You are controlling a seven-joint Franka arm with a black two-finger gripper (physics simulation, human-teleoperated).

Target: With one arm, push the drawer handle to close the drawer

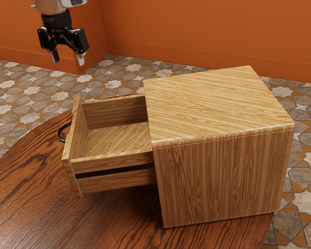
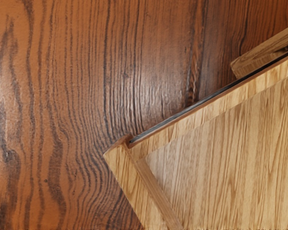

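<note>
The job looks to be at the approach: the gripper point(image 1: 68, 58) hangs empty above, its fingers parted, clear of the handle point(image 1: 59, 133). That dark ring sits on the outer face of the drawer point(image 1: 78, 129), toward the table's edge at the exterior view's left. The drawer stands well out of the cabinet point(image 1: 217, 106). Next, I'd judge, the hand must drop outside the handle, then push it toward the cabinet. The table point(image 1: 114, 223) is dark-grained wood with a curved edge; beyond lie patterned floor point(image 1: 20, 88) and orange wall point(image 1: 197, 31).
</note>
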